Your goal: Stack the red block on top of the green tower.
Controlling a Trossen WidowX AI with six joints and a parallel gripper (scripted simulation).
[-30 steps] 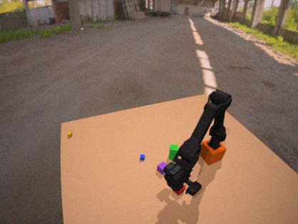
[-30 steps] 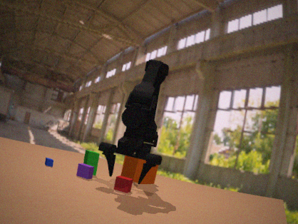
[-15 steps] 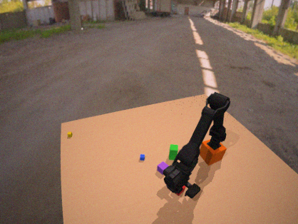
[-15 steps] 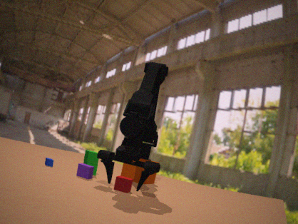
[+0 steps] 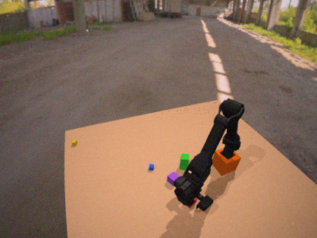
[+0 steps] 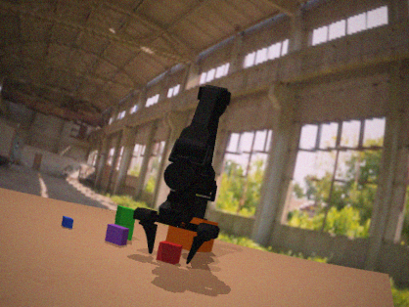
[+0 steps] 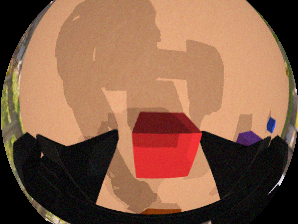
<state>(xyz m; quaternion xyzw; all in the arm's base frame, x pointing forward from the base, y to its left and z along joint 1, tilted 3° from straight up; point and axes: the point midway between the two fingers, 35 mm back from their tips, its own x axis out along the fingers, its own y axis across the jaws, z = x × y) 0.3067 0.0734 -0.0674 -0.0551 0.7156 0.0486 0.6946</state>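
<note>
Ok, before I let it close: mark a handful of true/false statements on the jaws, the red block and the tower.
1. The gripper has its jaws open, straddling the red block. True.
2. The red block is lifted off the table. False: it sits on the table.
3. The green tower stands upright. True.
4. The purple block rests on top of the green tower. False: it sits on the table beside it.
5. The red block is already stacked. False: not yet.
</note>
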